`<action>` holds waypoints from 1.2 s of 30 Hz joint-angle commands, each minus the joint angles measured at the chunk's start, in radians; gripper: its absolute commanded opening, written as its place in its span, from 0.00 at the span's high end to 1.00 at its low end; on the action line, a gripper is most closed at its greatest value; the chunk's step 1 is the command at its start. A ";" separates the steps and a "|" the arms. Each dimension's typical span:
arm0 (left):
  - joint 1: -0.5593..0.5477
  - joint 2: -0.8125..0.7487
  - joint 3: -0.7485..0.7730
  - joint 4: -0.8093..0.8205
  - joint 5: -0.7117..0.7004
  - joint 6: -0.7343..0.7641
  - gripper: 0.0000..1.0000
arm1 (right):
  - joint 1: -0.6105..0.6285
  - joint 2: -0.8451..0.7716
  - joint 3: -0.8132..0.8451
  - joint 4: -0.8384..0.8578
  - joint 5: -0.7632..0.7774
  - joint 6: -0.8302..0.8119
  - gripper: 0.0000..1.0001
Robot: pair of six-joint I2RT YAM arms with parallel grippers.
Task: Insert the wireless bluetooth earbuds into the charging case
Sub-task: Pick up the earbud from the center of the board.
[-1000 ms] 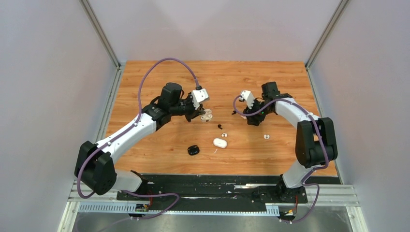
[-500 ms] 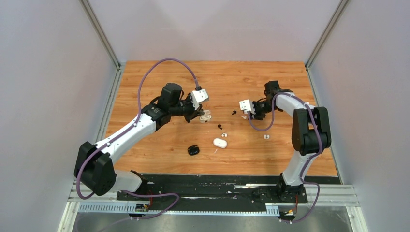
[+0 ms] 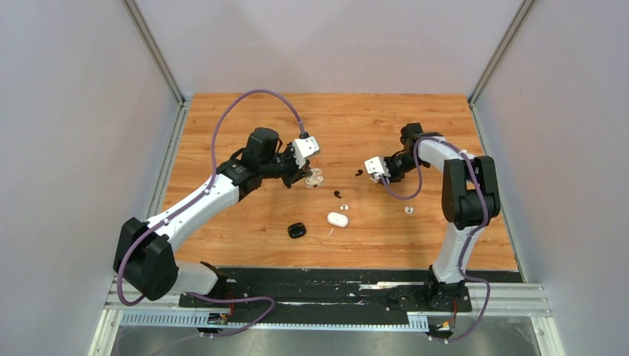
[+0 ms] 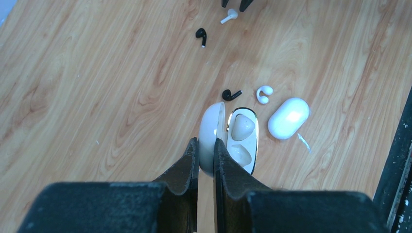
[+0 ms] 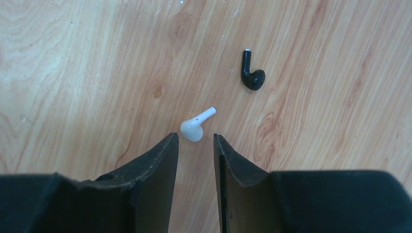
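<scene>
The white earbud [image 5: 194, 127] lies at twelve o'clock just beyond the parted tips of the right gripper [image 5: 195, 137], stem toward one o'clock; the left gripper [image 4: 205, 141] clamps the open case [image 4: 241, 138].

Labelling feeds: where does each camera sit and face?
Top: above, behind the bases, facing down on the table; left arm, right arm show.
Left wrist: faces down past the left gripper, shut on the open case.
Right wrist: faces down past the open right gripper at a white earbud.
Shared: both wrist views show that earbud.
</scene>
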 commanded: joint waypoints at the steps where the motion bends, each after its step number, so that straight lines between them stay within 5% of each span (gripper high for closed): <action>1: 0.001 -0.043 -0.001 0.025 -0.006 0.000 1.00 | 0.017 0.034 0.047 -0.046 -0.012 -0.043 0.66; 21: 0.001 -0.043 -0.012 0.035 -0.021 -0.008 1.00 | 0.055 0.190 0.227 -0.304 0.094 0.047 0.85; 27: 0.000 -0.042 -0.017 0.044 -0.029 -0.007 1.00 | 0.070 0.172 0.345 -0.415 -0.065 0.357 0.99; 36: 0.000 0.012 -0.006 0.110 -0.087 0.042 1.00 | 0.069 0.100 0.558 -0.599 -0.378 1.146 1.00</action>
